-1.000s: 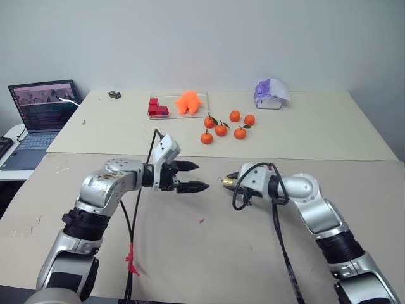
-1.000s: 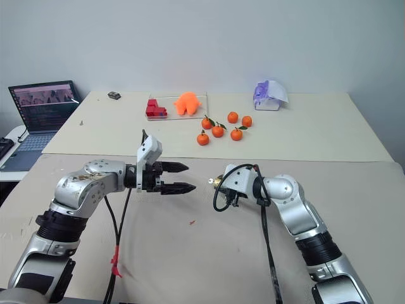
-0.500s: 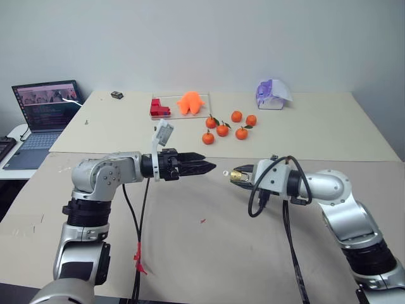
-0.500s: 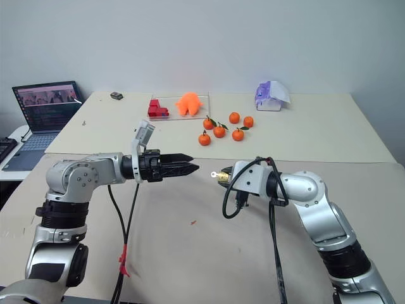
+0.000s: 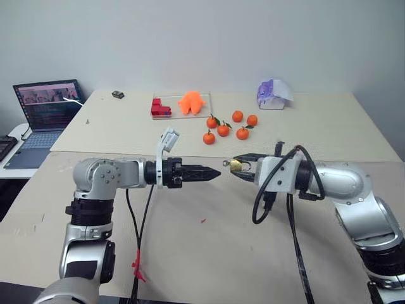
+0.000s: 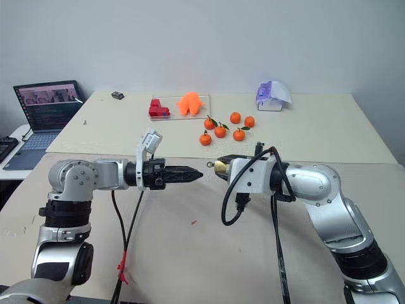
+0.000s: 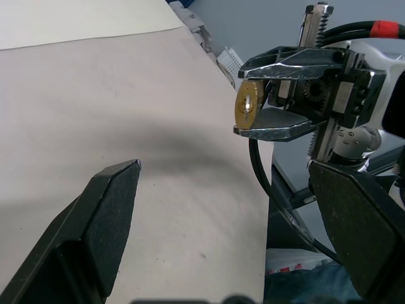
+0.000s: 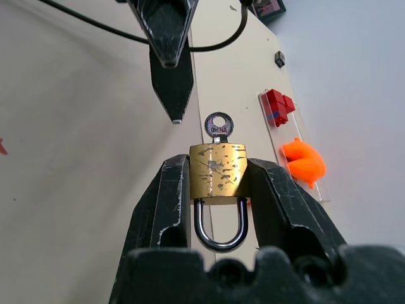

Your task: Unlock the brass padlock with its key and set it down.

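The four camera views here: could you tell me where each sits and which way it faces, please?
Left and right eye views: on the head, looking forward and down over both arms and the table.
Left wrist view: along the open left gripper toward the right gripper.
Right wrist view: along the right gripper, shut on the brass padlock with its key.
All share the padlock.

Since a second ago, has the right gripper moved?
Yes. The right gripper, holding the brass padlock, has risen to the left gripper's height.

the right tool (image 8: 217, 190) clamps the brass padlock (image 8: 218, 169) by its sides, the key (image 8: 219, 127) standing in its keyhole. the left tool (image 8: 169, 69) points at the key, just apart from it.
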You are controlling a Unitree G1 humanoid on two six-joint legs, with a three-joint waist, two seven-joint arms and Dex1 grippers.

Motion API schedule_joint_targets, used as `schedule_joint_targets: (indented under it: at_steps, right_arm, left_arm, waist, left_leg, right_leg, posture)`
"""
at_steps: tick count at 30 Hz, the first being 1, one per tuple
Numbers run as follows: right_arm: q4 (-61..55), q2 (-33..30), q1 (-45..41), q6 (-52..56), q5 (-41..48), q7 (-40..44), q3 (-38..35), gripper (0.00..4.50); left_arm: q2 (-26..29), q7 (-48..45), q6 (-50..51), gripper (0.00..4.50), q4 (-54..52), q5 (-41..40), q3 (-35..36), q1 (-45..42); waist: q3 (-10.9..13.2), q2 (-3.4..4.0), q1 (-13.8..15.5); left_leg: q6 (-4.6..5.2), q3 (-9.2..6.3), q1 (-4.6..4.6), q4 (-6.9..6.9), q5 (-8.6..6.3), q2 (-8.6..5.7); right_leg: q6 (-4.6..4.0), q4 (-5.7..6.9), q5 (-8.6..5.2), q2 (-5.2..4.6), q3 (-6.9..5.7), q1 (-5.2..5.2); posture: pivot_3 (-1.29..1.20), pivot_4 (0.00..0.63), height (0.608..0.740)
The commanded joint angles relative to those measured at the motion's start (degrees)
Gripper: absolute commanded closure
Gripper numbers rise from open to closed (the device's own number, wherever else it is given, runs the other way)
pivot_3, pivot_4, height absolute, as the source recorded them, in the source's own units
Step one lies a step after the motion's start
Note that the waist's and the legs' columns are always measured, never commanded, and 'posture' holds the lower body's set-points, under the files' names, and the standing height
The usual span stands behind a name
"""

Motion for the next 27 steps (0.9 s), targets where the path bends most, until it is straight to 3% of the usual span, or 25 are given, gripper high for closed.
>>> schedule_joint_targets:
  at_steps: [1,5,6,9,16,19,20,27]
  right_arm:
    - [-4.04,-0.08,-1.08,3.74,3.40,-0.16,-2.53,3.55]
    - [-5.69,-0.48,-0.66,6.53,5.40,-0.53,-3.16,3.55]
    - [-5.83,-0.67,-0.53,6.89,5.59,-0.64,-3.27,3.55]
    - [-6.08,-1.12,-0.02,7.54,5.87,-0.72,-3.75,3.55]
    - [-6.22,-1.96,0.05,8.12,6.63,-1.16,-4.02,3.55]
    - [-6.47,-2.26,-0.21,8.63,6.95,-1.25,-3.82,3.55]
    - [-6.60,-2.44,-0.28,8.78,6.95,-1.25,-3.66,3.55]
    - [-7.39,-2.64,-0.71,9.68,6.99,-1.49,-2.96,3.55]
  left_arm:
    - [0.05,-0.67,-1.36,0.00,-0.19,-0.64,0.21,-2.50]
    - [0.19,-0.90,-1.62,0.00,0.00,-0.88,0.37,-3.41]
    - [0.26,-0.99,-1.73,0.52,0.06,-0.90,0.39,-3.53]
    - [0.49,-1.48,-1.83,1.36,-0.31,-0.99,0.05,-3.50]
    - [0.48,-2.31,-1.59,1.36,-1.34,-1.48,-0.44,-3.02]
    - [0.24,-2.71,-1.97,2.07,-1.36,-1.84,-0.42,-3.40]
    - [0.45,-3.07,-2.40,2.48,-1.62,-1.73,-0.81,-3.50]
    - [0.65,-3.47,-3.03,2.48,-0.96,-1.33,-1.39,-4.37]
  waist:
    - [0.00,0.00,0.10]
    - [0.00,0.00,0.23]
    - [0.00,0.00,0.25]
    - [0.00,0.00,0.36]
    - [0.00,-0.01,0.52]
    - [0.01,-0.01,0.59]
    - [0.01,-0.01,0.61]
    - [0.01,-0.01,0.74]
  left_leg:
    - [0.00,0.00,-0.01,-0.01,0.00,-0.01]
    - [0.00,-0.01,-0.02,-0.01,0.00,-0.01]
    - [0.00,-0.01,-0.02,-0.02,0.00,-0.01]
    - [0.04,-0.01,-0.02,-0.02,-0.02,-0.01]
    - [0.05,-0.02,-0.06,-0.02,-0.03,-0.01]
    - [0.06,-0.03,-0.06,-0.02,-0.03,-0.01]
    - [0.06,-0.03,-0.06,-0.03,-0.03,-0.01]
    - [0.06,-0.05,-0.15,-0.01,-0.03,-0.01]
  right_leg:
    - [-0.01,-0.02,0.00,0.00,0.00,-0.01]
    - [-0.01,-0.02,0.00,0.00,0.01,-0.01]
    - [-0.01,-0.03,0.00,0.00,0.00,-0.01]
    - [0.00,-0.03,0.00,0.00,0.00,-0.01]
    - [0.00,-0.10,0.00,0.00,0.00,-0.03]
    - [0.00,-0.10,0.00,0.00,0.00,-0.03]
    - [0.00,-0.10,0.00,0.00,-0.01,-0.03]
    - [0.00,-0.16,0.00,0.00,-0.02,-0.06]
  posture:
    - [0.00,0.150,0.703]
    - [0.00,0.150,0.703]
    - [0.00,0.150,0.703]
    - [0.00,0.150,0.703]
    - [0.00,0.150,0.703]
    - [0.00,0.150,0.703]
    - [0.00,0.150,0.703]
    - [0.00,0.150,0.703]
